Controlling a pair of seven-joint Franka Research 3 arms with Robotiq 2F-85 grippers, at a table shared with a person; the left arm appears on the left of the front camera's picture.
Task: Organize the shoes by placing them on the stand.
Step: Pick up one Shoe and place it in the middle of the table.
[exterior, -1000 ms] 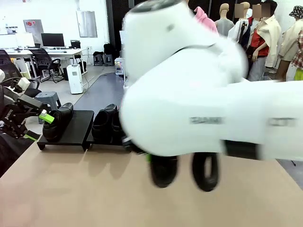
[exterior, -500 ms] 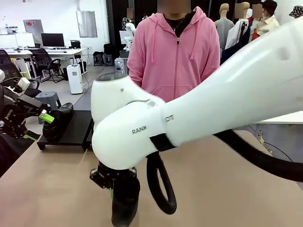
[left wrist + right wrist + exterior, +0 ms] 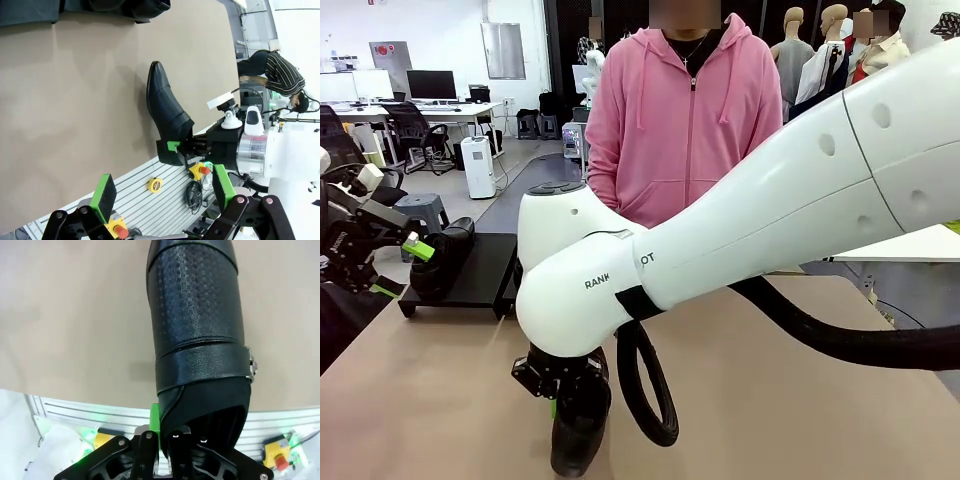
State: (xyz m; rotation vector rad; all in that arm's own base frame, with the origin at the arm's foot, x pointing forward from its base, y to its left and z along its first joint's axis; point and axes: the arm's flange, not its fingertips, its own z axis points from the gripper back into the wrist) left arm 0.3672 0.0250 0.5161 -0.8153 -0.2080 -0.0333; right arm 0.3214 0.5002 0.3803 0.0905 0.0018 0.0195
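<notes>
In the front view the right gripper (image 3: 563, 385) hung low over the near edge of the table (image 3: 770, 400), clamped on the heel collar of a black shoe (image 3: 580, 430), while at far left the left gripper (image 3: 395, 265) stood spread and empty beside another shoe (image 3: 442, 258) resting on the stand (image 3: 485, 272). In the left wrist view its green pads (image 3: 105, 192) stood wide apart with nothing between them, and the held shoe (image 3: 167, 117) showed side-on, toe forward, close over the tabletop. In the right wrist view the fingers pinched the rear rim of the shoe (image 3: 197, 340), one pad (image 3: 154, 421) outside the leather. The shoe looked light but glossy and likely slippery (the collar stiff enough to pinch, the upper probably yielding), so the heel rim seemed the sound hold.
</notes>
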